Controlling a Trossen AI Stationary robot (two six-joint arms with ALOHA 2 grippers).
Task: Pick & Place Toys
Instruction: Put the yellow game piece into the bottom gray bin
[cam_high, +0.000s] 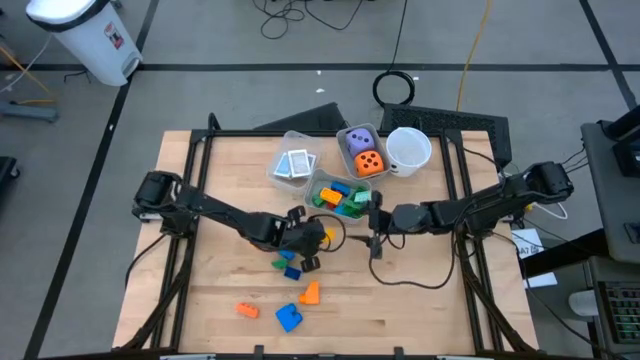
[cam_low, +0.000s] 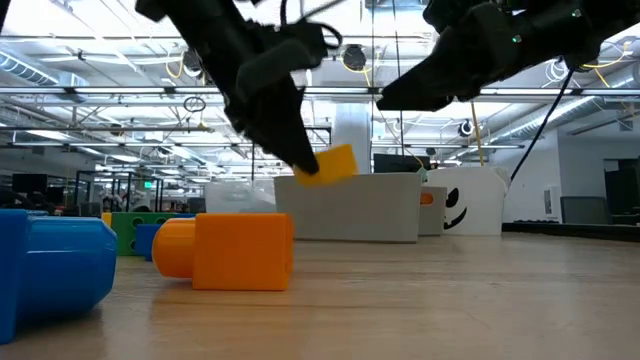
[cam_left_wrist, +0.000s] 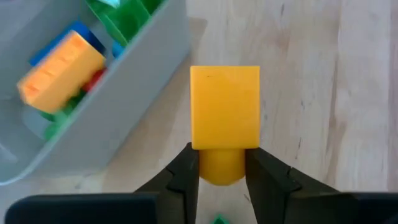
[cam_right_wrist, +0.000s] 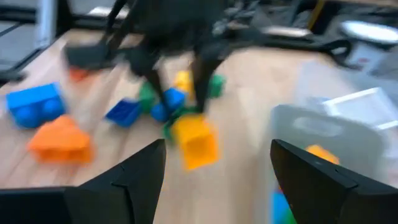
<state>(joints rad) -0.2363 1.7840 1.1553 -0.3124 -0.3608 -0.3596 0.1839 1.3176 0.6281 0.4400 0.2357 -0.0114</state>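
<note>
— Two arms over the table. What does the left gripper (cam_left_wrist: 222, 171) hold?

— A yellow block (cam_left_wrist: 224, 118), pinched by its round stud between both fingers and raised clear of the wood, just beside the grey bin (cam_high: 322, 183) that holds mixed blocks.

— And the right gripper (cam_right_wrist: 217, 171)?

— Jaws spread, nothing between them. It hangs above the table near that same bin, facing the left gripper.

— Remaining toys?

— Green and blue blocks (cam_high: 287, 265) lie under the left gripper; an orange block (cam_high: 247, 310), a blue block (cam_high: 289, 318) and an orange piece (cam_high: 310, 292) sit nearer the front edge. Two dice (cam_high: 364, 152) — purple and orange — share one bin, the patterned cards (cam_high: 294, 165) another.
</note>
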